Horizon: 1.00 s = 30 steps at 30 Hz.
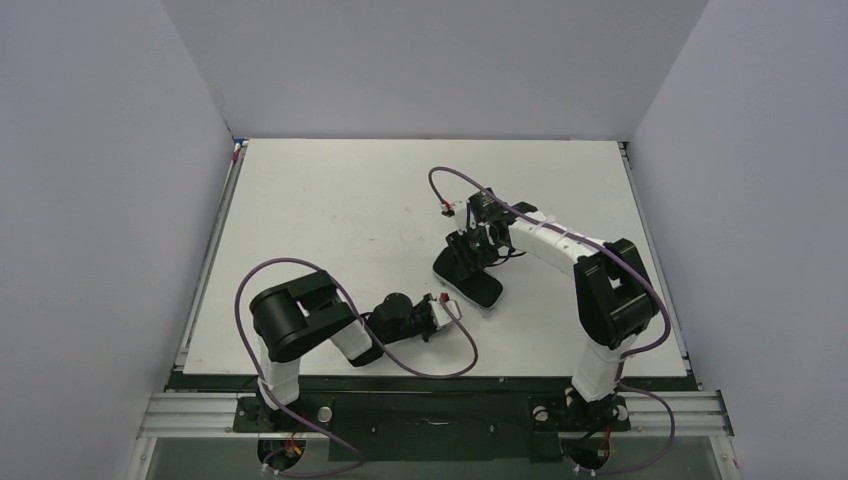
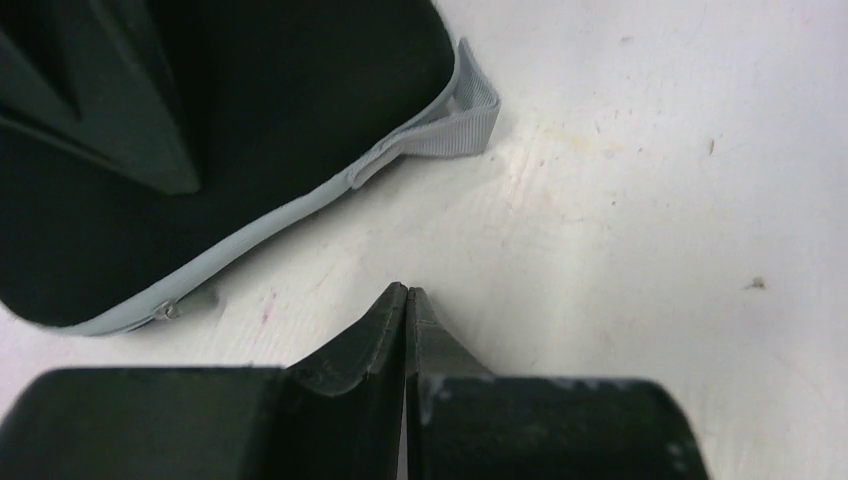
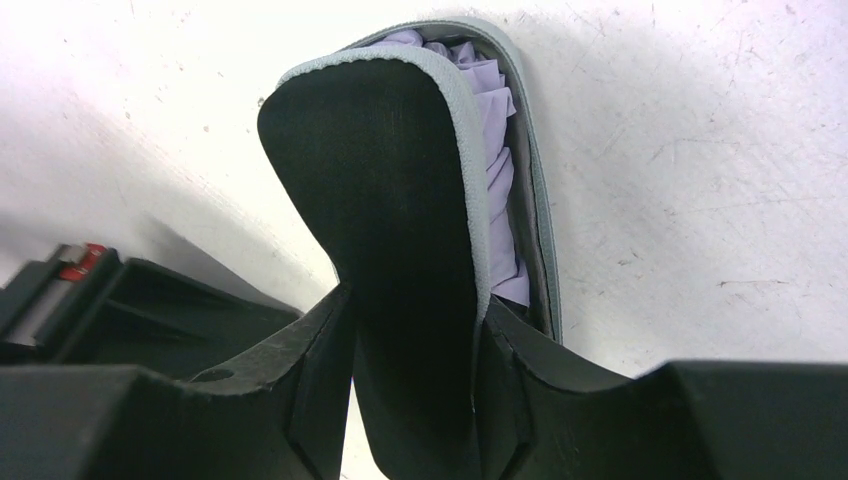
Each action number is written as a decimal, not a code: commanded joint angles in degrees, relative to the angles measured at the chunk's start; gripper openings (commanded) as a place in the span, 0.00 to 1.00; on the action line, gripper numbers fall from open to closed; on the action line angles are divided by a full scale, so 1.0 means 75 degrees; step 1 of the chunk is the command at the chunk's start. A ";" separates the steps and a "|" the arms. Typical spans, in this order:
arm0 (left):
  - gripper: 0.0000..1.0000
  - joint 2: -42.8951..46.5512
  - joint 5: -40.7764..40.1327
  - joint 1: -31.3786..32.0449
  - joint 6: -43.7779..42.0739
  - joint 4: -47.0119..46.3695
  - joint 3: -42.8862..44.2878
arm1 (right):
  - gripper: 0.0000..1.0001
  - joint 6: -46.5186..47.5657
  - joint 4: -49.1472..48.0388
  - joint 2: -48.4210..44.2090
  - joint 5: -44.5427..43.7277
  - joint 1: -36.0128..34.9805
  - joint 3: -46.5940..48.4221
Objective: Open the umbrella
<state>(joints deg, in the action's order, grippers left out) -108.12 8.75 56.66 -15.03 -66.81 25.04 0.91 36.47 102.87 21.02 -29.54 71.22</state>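
Note:
The umbrella (image 3: 497, 170) is folded; only its bunched lavender fabric shows, inside a black case with grey zip trim (image 1: 468, 277). Its shaft and handle are hidden. My right gripper (image 3: 415, 335) is shut on the case's black lid flap (image 3: 385, 190) and holds it raised off the lower half. In the top view the right gripper (image 1: 480, 238) is over the case's far end. My left gripper (image 2: 407, 292) is shut and empty, low over the table just short of the case's grey-trimmed edge (image 2: 300, 205). In the top view the left gripper (image 1: 443, 304) is left of the case's near end.
A grey fabric tab (image 2: 462, 122) sticks out from the case's corner. The white table (image 1: 340, 210) is walled by pale panels on three sides. Purple cables loop off both arms.

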 commanded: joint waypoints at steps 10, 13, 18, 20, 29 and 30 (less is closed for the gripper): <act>0.18 0.0729 -0.1084 -0.0481 0.1143 0.0610 -0.0155 | 0.00 -0.0180 -0.0186 0.0368 0.0118 0.0202 -0.0142; 0.29 0.1052 -0.1095 -0.0819 0.1151 0.0861 -0.0441 | 0.00 -0.0181 -0.0183 0.0293 0.0165 0.0208 -0.0211; 0.34 0.0697 -0.1504 -0.1111 0.1227 0.0893 -0.0225 | 0.00 0.0018 -0.0093 0.0196 0.0397 0.0140 -0.0325; 0.35 0.0479 -0.1597 -0.1129 0.1215 0.0791 -0.0011 | 0.00 0.0040 -0.0072 0.0156 0.0396 0.0117 -0.0368; 0.37 -0.0193 -0.1263 -0.1122 0.1063 0.0418 0.0768 | 0.00 -0.0056 -0.0076 0.0021 0.0321 0.0043 -0.0375; 0.38 -0.0282 -0.1250 -0.1122 0.1047 0.0375 0.0801 | 0.00 -0.0075 -0.0073 0.0020 0.0312 0.0038 -0.0377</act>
<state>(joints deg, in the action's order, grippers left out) -107.96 -1.37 48.58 -6.68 -61.80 28.88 -0.43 34.46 103.15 24.47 -28.21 70.54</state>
